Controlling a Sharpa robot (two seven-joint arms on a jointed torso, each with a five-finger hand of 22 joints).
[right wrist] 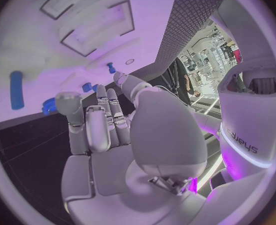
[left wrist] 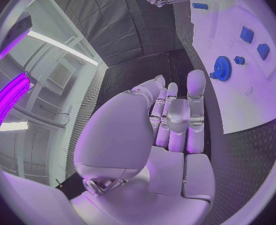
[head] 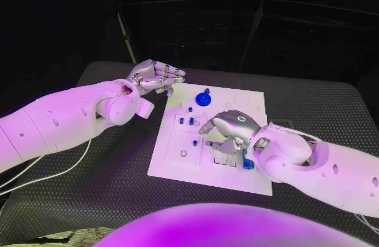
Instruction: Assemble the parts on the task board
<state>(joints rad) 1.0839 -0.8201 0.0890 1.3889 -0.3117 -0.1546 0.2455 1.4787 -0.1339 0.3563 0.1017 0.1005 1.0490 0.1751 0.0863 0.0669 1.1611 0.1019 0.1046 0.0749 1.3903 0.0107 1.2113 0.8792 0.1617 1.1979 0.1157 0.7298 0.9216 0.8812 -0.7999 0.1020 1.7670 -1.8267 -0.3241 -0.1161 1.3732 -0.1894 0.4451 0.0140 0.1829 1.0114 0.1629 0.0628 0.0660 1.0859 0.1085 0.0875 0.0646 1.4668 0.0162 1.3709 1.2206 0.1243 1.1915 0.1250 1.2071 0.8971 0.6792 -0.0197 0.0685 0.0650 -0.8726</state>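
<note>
The right hand is held well above the middle of the board, fingers curled downward toward the slots near its near edge. Whether it pinches a part I cannot tell; the right wrist view shows its fingers lying straight and together with nothing between them, so it is probably empty. Just right of it a blue peg lies on the board, and small blue parts stand in a cluster to its left.

The left hand is raised at the board's far left corner, fingers curled in on themselves; the left wrist view shows nothing in them. Near it, on the far part of the board, sits the blue gear.

The board lies in the middle of the black worktop.

Risks, as I judge them: if the right hand comes down close above the standing parts, a sideways sweep of its fingers could knock them over or push the loose peg off the board. Its palm could also hide the slots from the head camera, so a part could be set down skewed. The left hand, if it drops toward the gear, could shift the board.
</note>
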